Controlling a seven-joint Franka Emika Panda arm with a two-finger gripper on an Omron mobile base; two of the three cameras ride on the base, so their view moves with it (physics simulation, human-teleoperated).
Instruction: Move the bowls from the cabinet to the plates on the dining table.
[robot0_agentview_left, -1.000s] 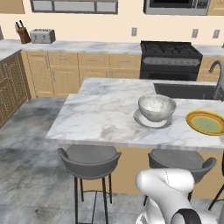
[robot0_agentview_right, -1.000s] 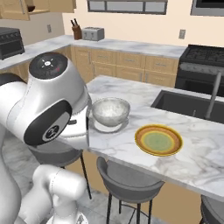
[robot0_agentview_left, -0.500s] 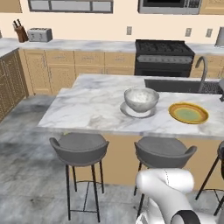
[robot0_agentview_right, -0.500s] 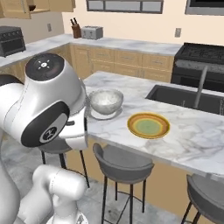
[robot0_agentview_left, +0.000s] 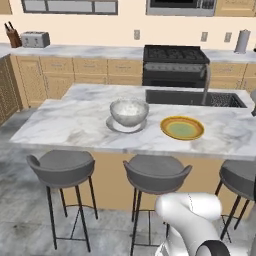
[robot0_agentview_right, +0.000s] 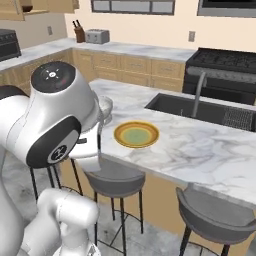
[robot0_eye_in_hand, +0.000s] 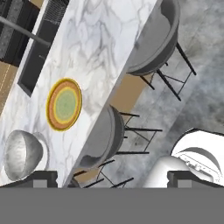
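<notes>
One grey-white marbled stone bowl (robot0_agentview_left: 129, 111) sits on a pale grey plate (robot0_agentview_left: 125, 125) on the marble bench (robot0_agentview_left: 70, 122), near the middle of its top. Just to the right of it, apart from it, lies the yellowish tan plate (robot0_agentview_left: 182, 127), flat and bare, with a greenish centre. In the hand view the same bowl (robot0_eye_in_hand: 22, 154) shows at the lower left and the tan plate (robot0_eye_in_hand: 64, 104) beside it, both on the veined marble. Behind the plates, on the far right part of the bench, a dark sink (robot0_agentview_left: 195, 98) is let into the top, with a curved grey faucet (robot0_agentview_left: 205, 80) rising at it. Three grey stools stand along the near side of the bench: one at the left (robot0_agentview_left: 61, 167), one in the middle (robot0_agentview_left: 157, 172) and one at the right edge (robot0_agentview_left: 241, 177). The tool (robot0_eye_in_hand: 112, 177) hangs over the floor near the stools, its two dark fingertips (robot0_eye_in_hand: 41, 178) spread wide apart with nothing between them. Against the far wall runs a counter with tan drawer cabinets (robot0_agentview_left: 75, 75), a black oven (robot0_agentview_left: 175, 65), a toaster (robot0_agentview_left: 35, 39) and a knife block (robot0_agentview_left: 12, 35).
</notes>
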